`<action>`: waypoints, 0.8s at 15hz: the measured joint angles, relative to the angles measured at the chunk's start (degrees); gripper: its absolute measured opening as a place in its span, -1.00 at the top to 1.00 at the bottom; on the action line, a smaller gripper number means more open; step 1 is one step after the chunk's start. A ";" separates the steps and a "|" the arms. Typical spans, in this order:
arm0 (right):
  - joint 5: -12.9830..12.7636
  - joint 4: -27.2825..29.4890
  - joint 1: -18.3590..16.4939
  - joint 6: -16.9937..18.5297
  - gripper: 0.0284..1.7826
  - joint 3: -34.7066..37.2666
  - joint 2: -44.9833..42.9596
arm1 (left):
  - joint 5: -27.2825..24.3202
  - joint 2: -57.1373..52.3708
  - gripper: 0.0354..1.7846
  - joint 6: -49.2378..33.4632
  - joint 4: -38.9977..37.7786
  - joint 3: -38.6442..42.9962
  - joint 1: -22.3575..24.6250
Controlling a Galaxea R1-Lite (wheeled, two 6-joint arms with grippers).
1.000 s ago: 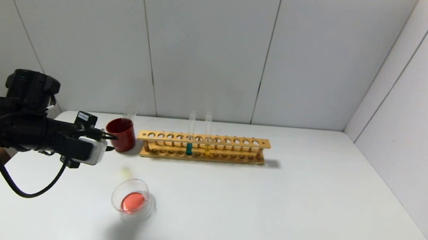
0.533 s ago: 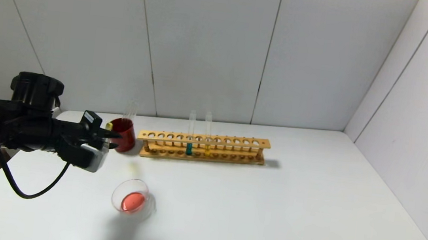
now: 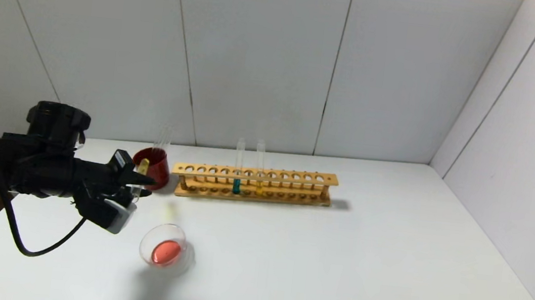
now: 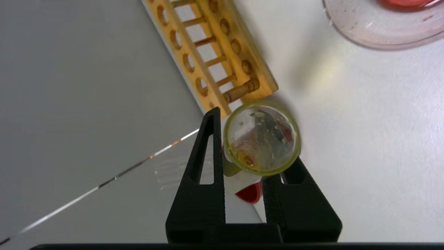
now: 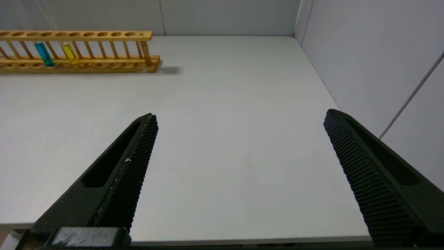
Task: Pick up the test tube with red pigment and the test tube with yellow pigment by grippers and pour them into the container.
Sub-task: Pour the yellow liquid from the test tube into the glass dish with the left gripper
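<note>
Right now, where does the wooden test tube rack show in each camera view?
Head view: wooden test tube rack at the table's far centre, right of the dark red cup.
Left wrist view: one end of it, beyond the tube held in the left tool.
Right wrist view: far corner.
Shared landmark: the teal-liquid tube in the rack.
</note>
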 joint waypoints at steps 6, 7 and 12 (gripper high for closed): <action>0.02 0.00 -0.01 0.00 -0.96 0.00 0.00 | 3.58 2.93 0.65 4.41 -0.24 -1.48 -1.19; 0.02 0.02 0.00 0.00 -0.96 0.00 0.00 | 3.75 3.34 0.65 4.64 -0.41 -1.62 -1.21; 0.02 0.02 0.02 0.00 -0.96 0.00 0.00 | 5.38 6.40 0.65 7.28 -0.69 -3.63 -2.61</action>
